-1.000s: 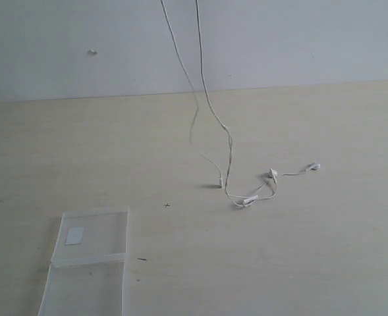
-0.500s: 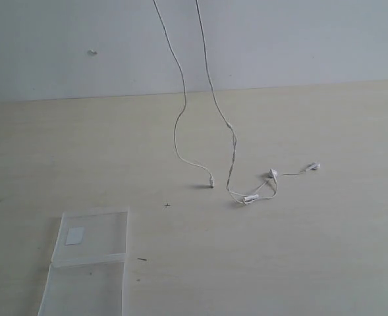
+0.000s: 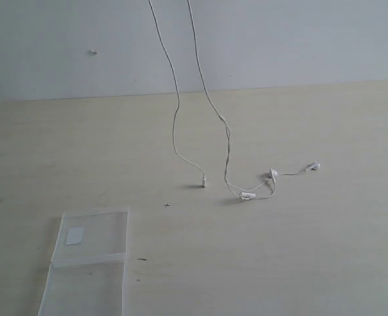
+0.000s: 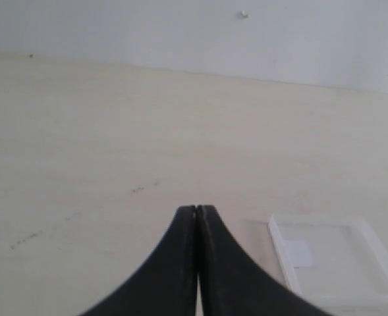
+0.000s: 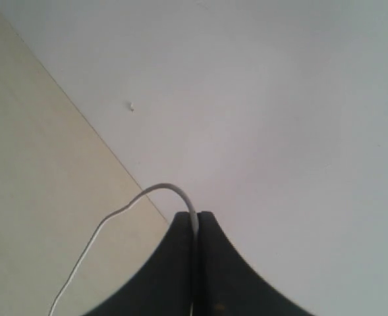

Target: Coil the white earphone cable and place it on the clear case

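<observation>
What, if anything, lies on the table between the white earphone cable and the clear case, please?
Nothing visible does. Between the white earphone cable, its end trailing on the table, and the clear case there is only bare surface with tiny dark specks.

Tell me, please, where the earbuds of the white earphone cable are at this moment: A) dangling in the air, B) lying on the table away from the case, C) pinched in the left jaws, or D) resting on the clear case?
B: the earbuds of the white earphone cable lie on the table, well apart from the clear case; only its strands rise up out of the exterior view.
</observation>
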Motion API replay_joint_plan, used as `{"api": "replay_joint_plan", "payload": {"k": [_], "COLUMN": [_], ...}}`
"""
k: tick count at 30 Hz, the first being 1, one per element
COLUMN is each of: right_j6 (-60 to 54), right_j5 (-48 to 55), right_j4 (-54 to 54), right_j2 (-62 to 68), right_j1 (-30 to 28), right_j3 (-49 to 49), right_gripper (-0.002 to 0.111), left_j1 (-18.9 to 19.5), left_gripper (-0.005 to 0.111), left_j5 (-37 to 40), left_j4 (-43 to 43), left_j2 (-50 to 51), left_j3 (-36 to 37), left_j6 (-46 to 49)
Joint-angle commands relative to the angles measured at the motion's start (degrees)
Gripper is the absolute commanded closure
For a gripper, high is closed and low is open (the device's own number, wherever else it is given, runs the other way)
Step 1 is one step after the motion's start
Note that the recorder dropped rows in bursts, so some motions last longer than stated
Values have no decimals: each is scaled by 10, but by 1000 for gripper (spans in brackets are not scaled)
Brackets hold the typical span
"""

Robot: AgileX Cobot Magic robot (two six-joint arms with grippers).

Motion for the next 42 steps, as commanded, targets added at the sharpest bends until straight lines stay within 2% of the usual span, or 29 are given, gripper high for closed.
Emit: {"api": "replay_joint_plan", "payload": {"k": [1,5,8,11,16,21,24,26,27,28,29,31,33,42], "right_j6": [4,4,4,-1,6,6,6,23,37,44,49,49,49,51], "right_j5": [-6,6,13,5,-23,-47,-46,-53,-63,-69,-77,-75,-73,-64], "right_j4": [-1,-1,-1,-10,-15,1,6,7,7,7,8,19,19,52], "right_j2": [-13,-14,-14,-17,-30,-51,-56,-59,-59,-59,-60,-61,-68,-86], "right_j1": [-2,-2,-2,-2,-2,-2,-2,-2,-2,-2,-2,-2,-2,-29], "right_j3": [-3,-3,-3,-3,-4,-4,-4,-4,-4,-4,-4,-4,-4,-4], "right_gripper": [108,108,108,108,108,108,108,108,108,108,108,108,108,108], "left_j1": [-1,-1,-1,-1,-1,-1,-1,-1,-1,-1,-1,-1,-1,-1], "left_gripper": [107,107,107,107,107,107,107,107,107,107,107,107,107,107], "left_j5": [-76,-158,-215,-208,-153,-80,-39,-6,19,36,66,116,135,108], "left_j4": [3,-18,-48,-48,-48,-112,-163,-266,-355,-409,-513,-603,-655,-668], "left_j2": [-3,-3,-3,-3,0,32,49,69,86,96,116,148,167,167], "left_j3": [1,1,1,-3,-41,-98,-134,-162,-175,-179,-186,-192,-194,-194], "left_j6": [19,7,-41,-51,-51,-42,25,149,265,327,429,524,527,527]}}
